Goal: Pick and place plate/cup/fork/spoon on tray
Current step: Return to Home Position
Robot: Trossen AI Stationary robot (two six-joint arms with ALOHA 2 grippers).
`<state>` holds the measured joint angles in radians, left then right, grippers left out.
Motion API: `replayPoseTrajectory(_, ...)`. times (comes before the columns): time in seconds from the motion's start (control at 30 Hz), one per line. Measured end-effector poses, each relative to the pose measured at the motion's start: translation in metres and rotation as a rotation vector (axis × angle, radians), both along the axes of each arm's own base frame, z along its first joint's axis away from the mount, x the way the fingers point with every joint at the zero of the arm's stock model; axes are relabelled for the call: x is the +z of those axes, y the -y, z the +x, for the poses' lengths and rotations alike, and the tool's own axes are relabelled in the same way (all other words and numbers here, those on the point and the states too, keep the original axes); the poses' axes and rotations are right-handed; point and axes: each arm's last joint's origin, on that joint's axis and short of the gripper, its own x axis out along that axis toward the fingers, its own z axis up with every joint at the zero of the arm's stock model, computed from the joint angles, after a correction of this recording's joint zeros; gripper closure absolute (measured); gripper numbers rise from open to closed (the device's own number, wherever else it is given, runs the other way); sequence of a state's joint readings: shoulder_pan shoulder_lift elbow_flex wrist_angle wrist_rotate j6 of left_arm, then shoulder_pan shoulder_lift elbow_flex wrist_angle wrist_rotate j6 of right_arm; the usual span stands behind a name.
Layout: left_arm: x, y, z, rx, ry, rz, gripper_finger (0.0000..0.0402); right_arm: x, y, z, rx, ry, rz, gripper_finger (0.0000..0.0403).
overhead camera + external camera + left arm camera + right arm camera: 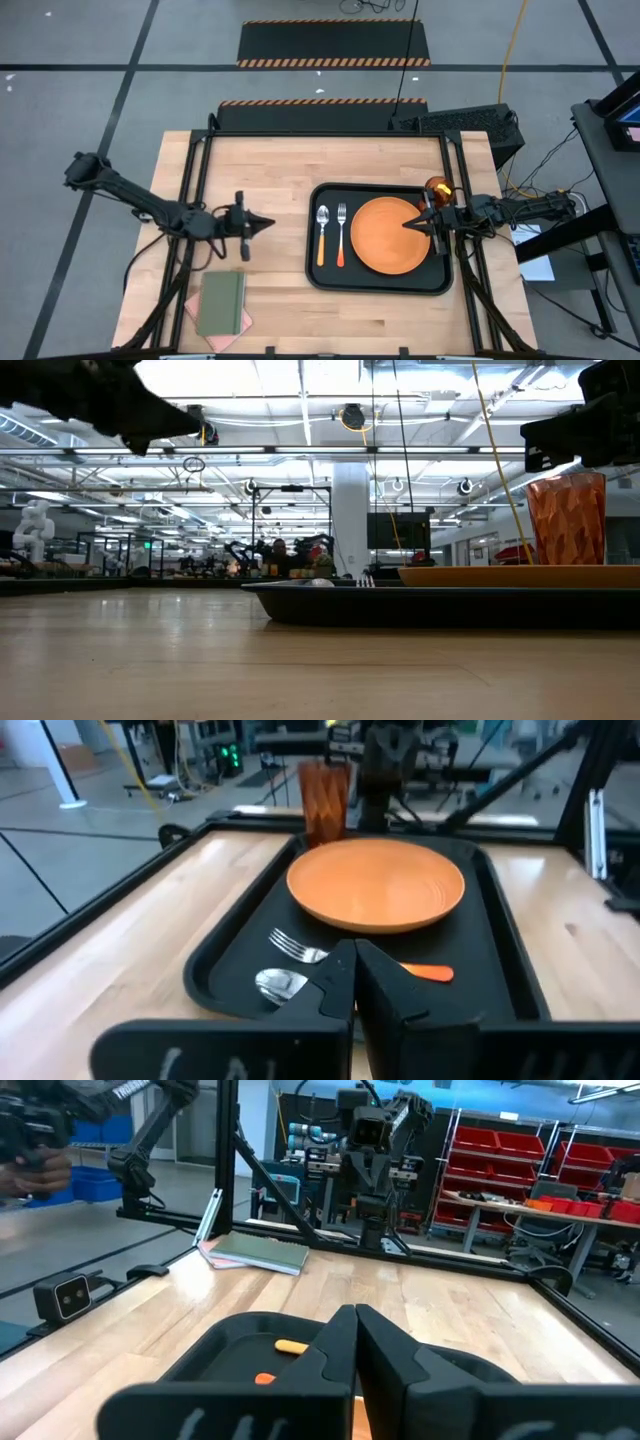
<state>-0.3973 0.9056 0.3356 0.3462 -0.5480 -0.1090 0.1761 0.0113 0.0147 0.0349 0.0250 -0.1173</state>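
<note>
Now: all four items are on the tray, and what remains is for both arms to pull back.

Table [280,170]: bare wood to the left of the tray. A green notebook [221,303] lies near the front left corner, well apart from the task's things.

Tray [380,283]: sits right of table centre. Judged low risk, unless an arm drags across its rim.

Plate [391,235]: flat on the right half of the tray. The right gripper [410,224] hangs over its right part with fingers pressed together and nothing between them. Height above the plate cannot be told from the high view. If the arm dips as it withdraws, the tips could scrape the plate and push it toward the cutlery.

Left gripper [262,223]: over bare table left of the tray, pointing at it, fingers together and empty. Little lies in the path of its retreat. The notebook is off to the side.

Cup [438,187]: upright at the tray's far right corner, just beside the right arm's wrist. Main hazard: it is tall, narrow and probably light. A sideways swing toward it on the way out could knock it over or off the tray.

Fork [341,236] and spoon [322,235]: side by side on the left half of the tray, fork nearer the plate, handles toward the front. They are at risk only if the plate gets pushed.
</note>
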Motion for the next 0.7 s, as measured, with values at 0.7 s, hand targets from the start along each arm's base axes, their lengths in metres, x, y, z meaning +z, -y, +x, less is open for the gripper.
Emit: replayPoseTrajectory(0.7, -0.022, -0.035, -0.054, -0.048, 0.141, 0.078, 0.0397, 0.0, 0.0, 0.0, 0.0, 0.001, 0.001, 0.0403)
